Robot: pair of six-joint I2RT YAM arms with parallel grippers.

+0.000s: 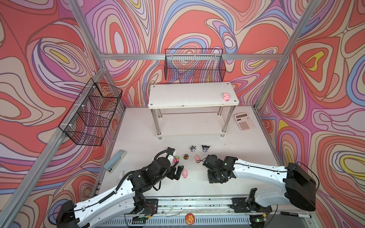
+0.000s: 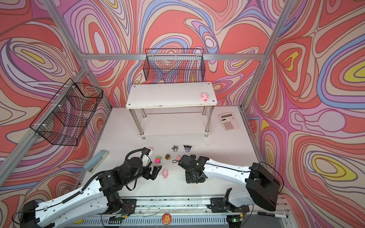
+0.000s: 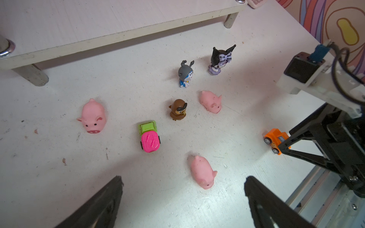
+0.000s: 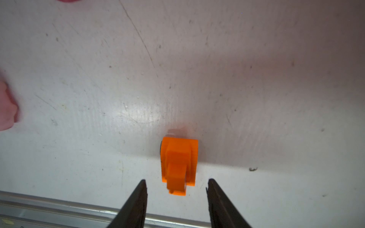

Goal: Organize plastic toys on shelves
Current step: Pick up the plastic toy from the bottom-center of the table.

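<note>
Pink-keyed calculator [image 1: 245, 122] flat on white table [image 1: 138, 142], right of centre, close to right wall. Grey stapler [image 1: 115, 161] lower left of centre, slantwise at table's left edge. Back wire basket [image 1: 195, 65], black, upper centre, hung on aluminium frame [image 1: 138, 56]. Side wire basket [image 1: 92, 112], black, at left, on slanted rail. Black marker [image 1: 295, 214] bottom right. Round orange badge [image 1: 190, 219] bottom centre. Swirl-patterned walls [image 1: 39, 59] all round.
</note>
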